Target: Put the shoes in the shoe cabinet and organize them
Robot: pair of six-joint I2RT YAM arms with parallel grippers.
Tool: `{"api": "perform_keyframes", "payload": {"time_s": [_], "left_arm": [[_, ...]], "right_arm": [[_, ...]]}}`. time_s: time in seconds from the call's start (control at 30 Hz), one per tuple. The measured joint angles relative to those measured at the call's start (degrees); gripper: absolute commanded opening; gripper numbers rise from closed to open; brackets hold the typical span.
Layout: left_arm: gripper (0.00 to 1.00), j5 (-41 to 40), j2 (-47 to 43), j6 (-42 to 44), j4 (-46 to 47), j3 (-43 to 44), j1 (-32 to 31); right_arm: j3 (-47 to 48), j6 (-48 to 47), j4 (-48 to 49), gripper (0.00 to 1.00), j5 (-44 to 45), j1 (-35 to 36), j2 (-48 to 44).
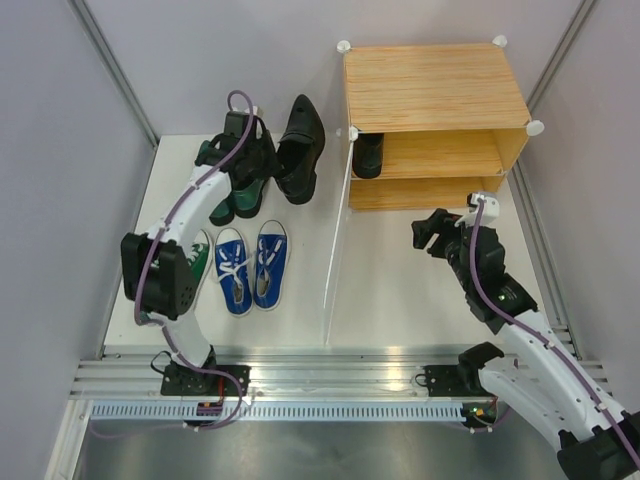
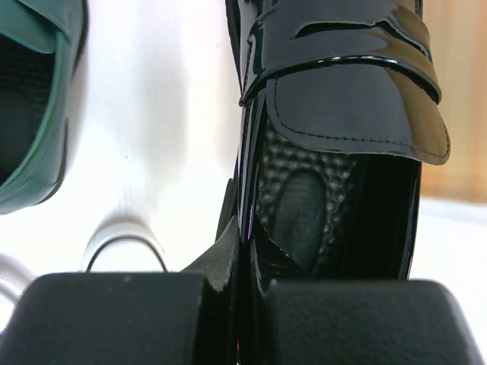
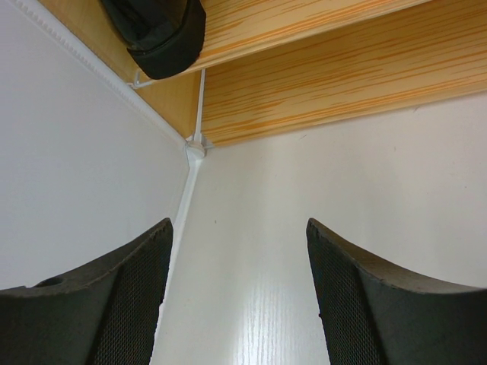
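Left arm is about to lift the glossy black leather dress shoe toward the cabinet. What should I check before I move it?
1. Grip: left gripper shut on the glossy black leather dress shoe's side wall, ok.
2. Neighbour: dark green leather shoe lies apart, ok.
3. Other arm: right gripper open and empty, ok.
4. Shelf: free space beside the black shoe already in the light wood-grain cabinet, ok.
5. Route: translucent door panel stands open between the held shoe and the cabinet opening, not ok.
6. Hold firm enough to lift: cannot tell.
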Motion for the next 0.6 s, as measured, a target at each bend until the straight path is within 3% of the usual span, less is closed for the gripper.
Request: {"api": "perform_keyframes", "payload": {"time_s": [0.33,0.6], "left_arm": [[0.02,-0.46,-18.88,0.70,-5.29,-0.48,-0.02],[0.02,8.94,-31.34,0.55,-4.90,4.39,-1.75]], "right_arm": [[4.44,0.37,-3.74,0.77,-0.28,0.00,-4.98],[10.43,0.55,-7.80,0.77,4.50,0.00,-9.25]]}}
